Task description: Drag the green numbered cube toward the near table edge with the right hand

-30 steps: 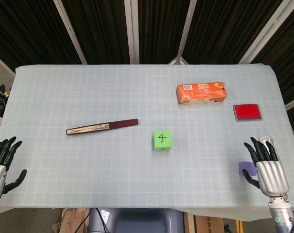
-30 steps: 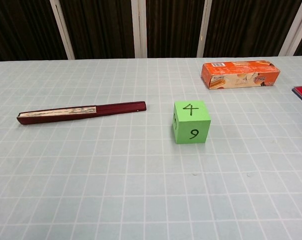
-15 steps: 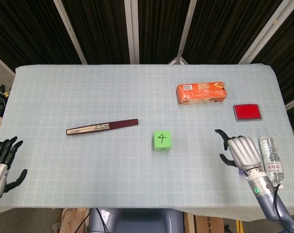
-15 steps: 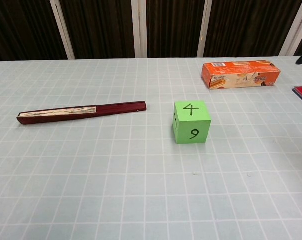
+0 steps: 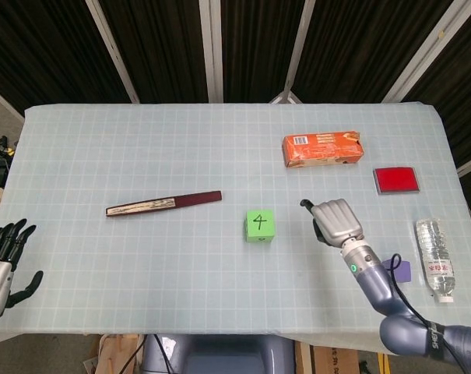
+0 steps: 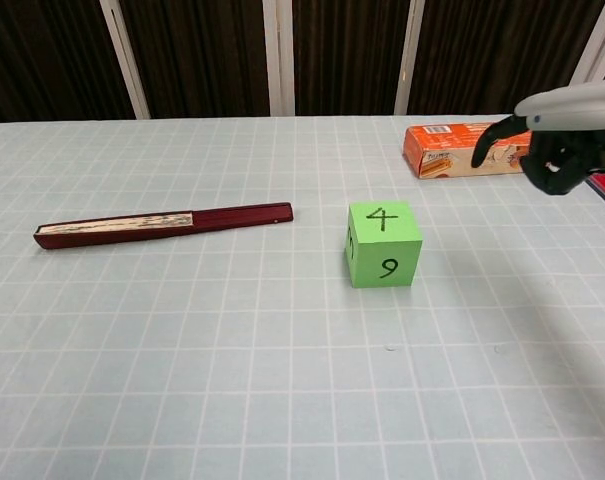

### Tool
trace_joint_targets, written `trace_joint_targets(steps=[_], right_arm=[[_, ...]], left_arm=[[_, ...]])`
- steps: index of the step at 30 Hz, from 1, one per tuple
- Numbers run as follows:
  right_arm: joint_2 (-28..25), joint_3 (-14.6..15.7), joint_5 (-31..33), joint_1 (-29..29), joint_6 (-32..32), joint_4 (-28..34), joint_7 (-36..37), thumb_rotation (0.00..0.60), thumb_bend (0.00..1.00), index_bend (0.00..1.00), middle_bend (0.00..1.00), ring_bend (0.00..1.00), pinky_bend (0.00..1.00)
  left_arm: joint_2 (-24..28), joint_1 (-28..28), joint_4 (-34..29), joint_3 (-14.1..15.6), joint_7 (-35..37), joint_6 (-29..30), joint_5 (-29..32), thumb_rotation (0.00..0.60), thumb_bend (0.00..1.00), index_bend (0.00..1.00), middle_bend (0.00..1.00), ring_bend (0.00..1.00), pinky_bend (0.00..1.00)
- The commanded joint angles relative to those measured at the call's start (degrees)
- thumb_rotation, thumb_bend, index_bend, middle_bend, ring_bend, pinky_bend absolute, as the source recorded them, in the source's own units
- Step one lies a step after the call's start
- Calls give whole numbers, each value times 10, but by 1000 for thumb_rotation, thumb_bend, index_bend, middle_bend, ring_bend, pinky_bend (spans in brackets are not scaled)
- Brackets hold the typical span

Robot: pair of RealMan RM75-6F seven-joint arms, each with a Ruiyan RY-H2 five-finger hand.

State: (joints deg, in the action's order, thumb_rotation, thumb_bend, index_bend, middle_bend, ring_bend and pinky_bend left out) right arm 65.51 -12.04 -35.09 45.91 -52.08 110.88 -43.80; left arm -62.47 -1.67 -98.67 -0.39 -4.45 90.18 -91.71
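The green numbered cube stands near the middle of the table, showing a 4 on top and a 9 on its near face. My right hand hovers above the table to the right of the cube and does not touch it. Its fingers are curled downward around nothing, with one fingertip poking toward the cube. My left hand rests at the near left corner with its fingers spread and empty; the chest view does not show it.
A folded dark red fan lies left of the cube. An orange box sits behind my right hand, with a flat red pad further right. A plastic bottle and a purple block lie near the right edge.
My right hand has moved from the near right corner leftward toward the cube and curled its fingers, uncovering the bottle and purple block. The cube and left hand have not moved.
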Motion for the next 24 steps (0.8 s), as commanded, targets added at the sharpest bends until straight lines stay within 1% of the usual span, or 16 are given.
trace_joint_targets(steps=[1, 6, 11, 18, 24], right_arm=[[47, 12, 112, 85, -3, -14, -64, 600, 825, 234, 847, 863, 741], [78, 22, 169, 130, -27, -28, -88, 600, 828, 234, 847, 863, 741], [104, 18, 208, 160, -41, -48, -85, 600, 830, 234, 847, 863, 741], [109, 21, 243, 186, -50, -55, -83, 600, 830, 234, 847, 863, 741], [106, 21, 258, 196, -52, -66, -70, 600, 830, 234, 847, 863, 741]], left_arm=[[2, 0, 0, -1, 3, -1, 3, 600, 438, 86, 0, 0, 41], [5, -1, 0, -2, 9, -2, 5, 600, 438, 86, 0, 0, 41], [7, -2, 0, -2, 14, -5, 8, 600, 438, 86, 0, 0, 41], [10, -2, -1, -5, 19, -5, 14, 600, 438, 86, 0, 0, 41], [10, -1, -2, -4, 17, -5, 14, 600, 438, 86, 0, 0, 41]])
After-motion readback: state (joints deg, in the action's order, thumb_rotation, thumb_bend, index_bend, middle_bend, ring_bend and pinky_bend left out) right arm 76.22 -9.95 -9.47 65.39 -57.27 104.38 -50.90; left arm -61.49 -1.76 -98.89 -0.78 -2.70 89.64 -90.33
